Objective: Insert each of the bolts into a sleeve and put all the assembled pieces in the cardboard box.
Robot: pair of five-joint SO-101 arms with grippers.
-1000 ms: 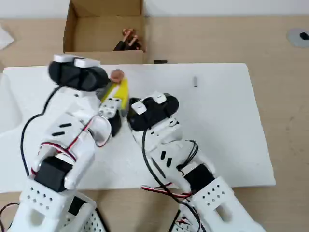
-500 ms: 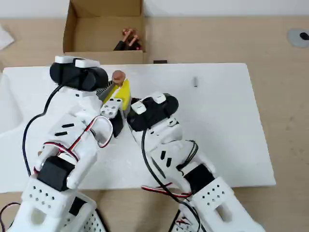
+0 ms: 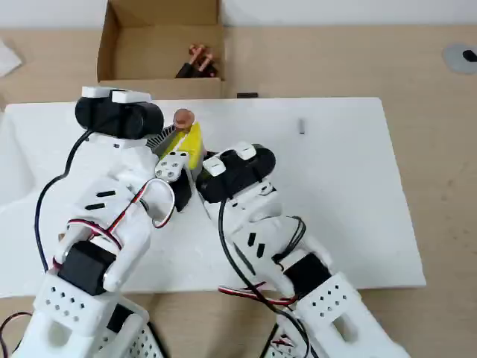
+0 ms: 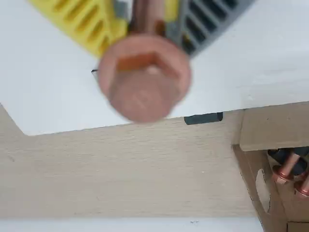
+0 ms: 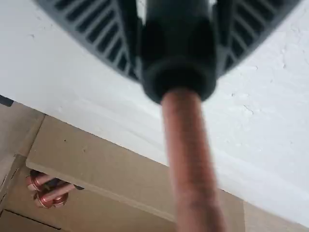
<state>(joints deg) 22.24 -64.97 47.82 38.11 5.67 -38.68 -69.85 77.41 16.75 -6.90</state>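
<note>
Black sleeve [image 5: 178, 58] is clamped tight in R gripper [image 5: 177, 24], w/ copper bolt [image 4: 144, 79] shank sticking out of its end. L gripper [image 4: 147, 17] pinches the bolt just below its head, over the white board [image 3: 335, 194]. Beyond: cardboard box [image 3: 160, 89] w/ finished pieces [image 3: 200, 63] inside.

Both my arms lean in together, centre-left of the high view.
My left gripper [image 3: 182, 142] pinches the bolt [image 4: 144, 79]; my right gripper [image 5: 176, 29] clamps the sleeve [image 5: 177, 63].
</note>
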